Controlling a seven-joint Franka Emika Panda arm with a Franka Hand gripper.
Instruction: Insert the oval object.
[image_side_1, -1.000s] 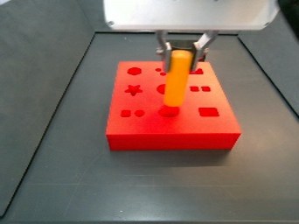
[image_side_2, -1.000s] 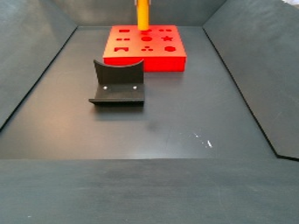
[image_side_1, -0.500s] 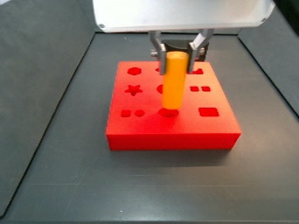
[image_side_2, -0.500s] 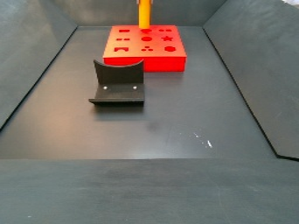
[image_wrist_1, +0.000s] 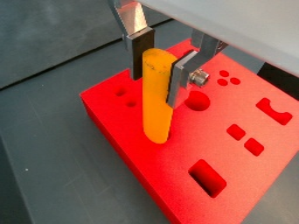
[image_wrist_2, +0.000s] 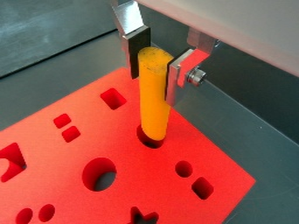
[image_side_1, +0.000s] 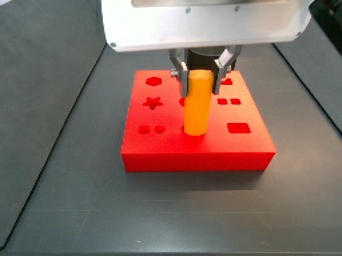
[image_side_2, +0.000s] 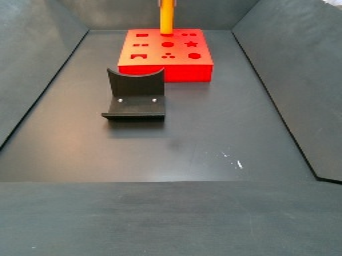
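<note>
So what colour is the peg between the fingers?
Orange-yellow; the oval object in the gripper shows best in a wrist view.

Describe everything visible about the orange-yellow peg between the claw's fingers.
The oval object is a long, smooth, glossy orange-yellow peg with a flat top end, plastic by its look. It stands nearly upright, gripped near its top by the claw, whose dark pads press its two sides. Its lower tip is just above a hole in the red block; all of its length remains above the block. In a side view it rises over the block's middle.
</note>
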